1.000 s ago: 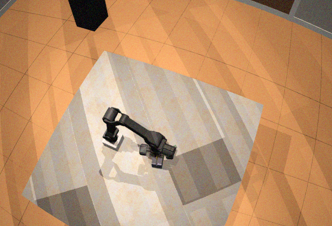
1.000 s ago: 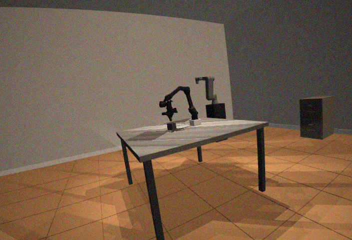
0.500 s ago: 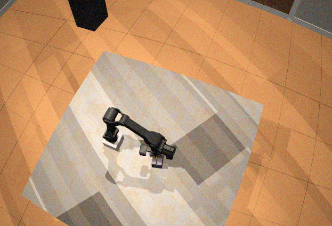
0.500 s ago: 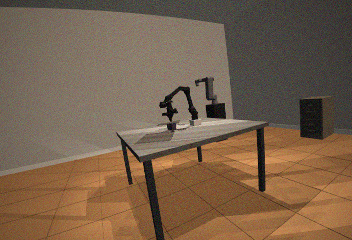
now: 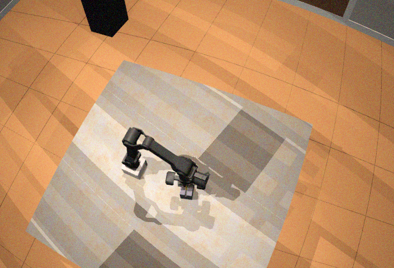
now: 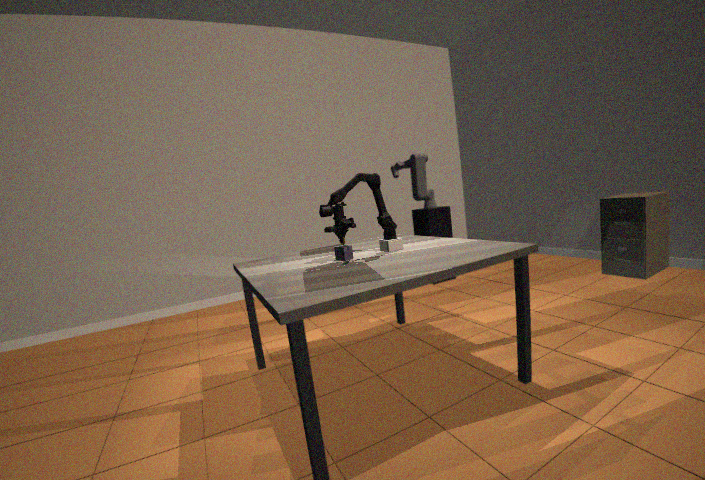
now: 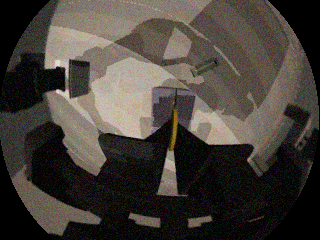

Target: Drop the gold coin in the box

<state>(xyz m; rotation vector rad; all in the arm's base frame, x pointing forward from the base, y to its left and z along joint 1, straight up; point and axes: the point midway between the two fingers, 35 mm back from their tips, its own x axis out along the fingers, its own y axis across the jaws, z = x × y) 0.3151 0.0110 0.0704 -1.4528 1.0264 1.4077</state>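
Observation:
My gripper (image 7: 171,124) (image 6: 341,242) is shut on the gold coin (image 7: 174,134), which shows edge-on between the fingertips in the wrist view. The grey box (image 7: 160,102) (image 5: 187,193) (image 6: 343,253) stands on the table just under the fingertips. Its slot (image 7: 176,95) shows as a dark line in the lid, running nearly in line with the coin's edge. Whether the coin's lower edge is in the slot or above it I cannot tell. The green holder (image 7: 205,67) lies empty beyond the box, to the upper right in the wrist view; the arm hides it in the top view.
The arm's white base block (image 5: 134,170) (image 6: 390,245) stands on the table (image 5: 108,195) (image 6: 455,257) to one side of the box. Shadows of the arm fall around the box. A second arm (image 6: 419,175) on a black pedestal (image 6: 432,221) and a cabinet (image 6: 624,237) stand away from the table.

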